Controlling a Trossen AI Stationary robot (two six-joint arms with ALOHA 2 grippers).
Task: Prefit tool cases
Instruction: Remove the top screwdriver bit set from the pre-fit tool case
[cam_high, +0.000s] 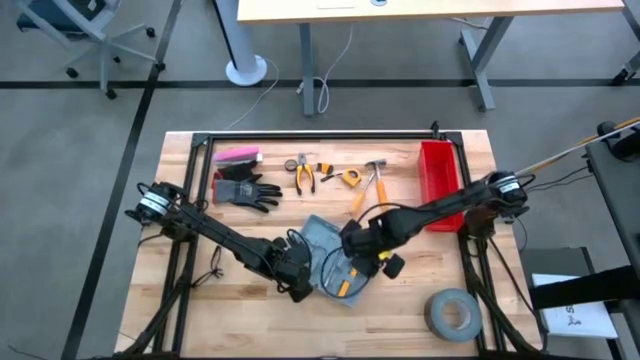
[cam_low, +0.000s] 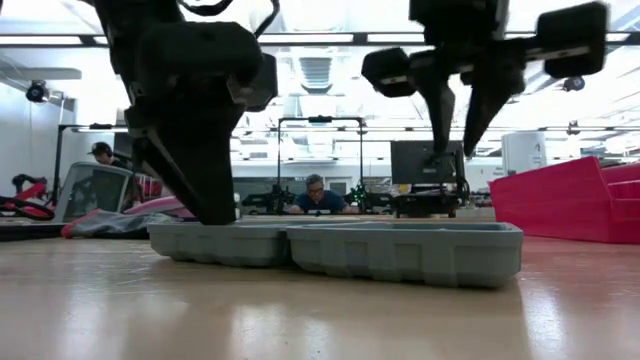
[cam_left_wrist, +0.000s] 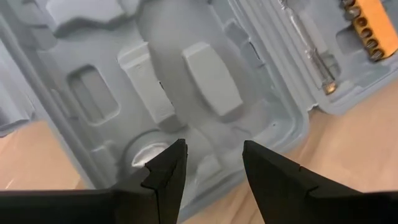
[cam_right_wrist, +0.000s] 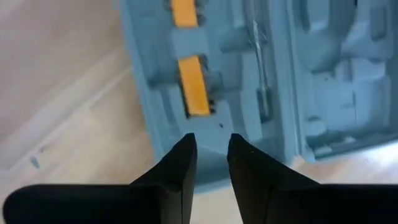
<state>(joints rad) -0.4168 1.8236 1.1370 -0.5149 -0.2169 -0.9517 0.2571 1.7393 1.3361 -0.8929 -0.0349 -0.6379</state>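
Observation:
The grey-blue tool case (cam_high: 318, 238) lies open and flat on the wooden table, both halves' moulded slots facing up (cam_low: 400, 250). One half holds an orange bit holder (cam_right_wrist: 196, 93) and a metal shaft (cam_right_wrist: 261, 74). My left gripper (cam_left_wrist: 214, 165) points steeply down over the other half (cam_left_wrist: 211, 81), near its edge, fingers open with nothing between them. My right gripper (cam_right_wrist: 212, 155) hangs above the half with the bit holder, well clear of it (cam_low: 455, 150), its fingers a narrow gap apart and empty. My left gripper reaches down to the case's half at the left of the low view (cam_low: 215, 222). The case's near wall hides the fingertips there, so I cannot tell whether they touch the moulded inside.
A red bin (cam_high: 440, 185) stands at the right, a grey tape roll (cam_high: 452, 312) near the front right. Black gloves (cam_high: 245, 190), pliers (cam_high: 303, 172), a tape measure (cam_high: 350, 177) and a hammer (cam_high: 370, 185) lie behind the case. A person (cam_low: 315, 195) sits in the room beyond.

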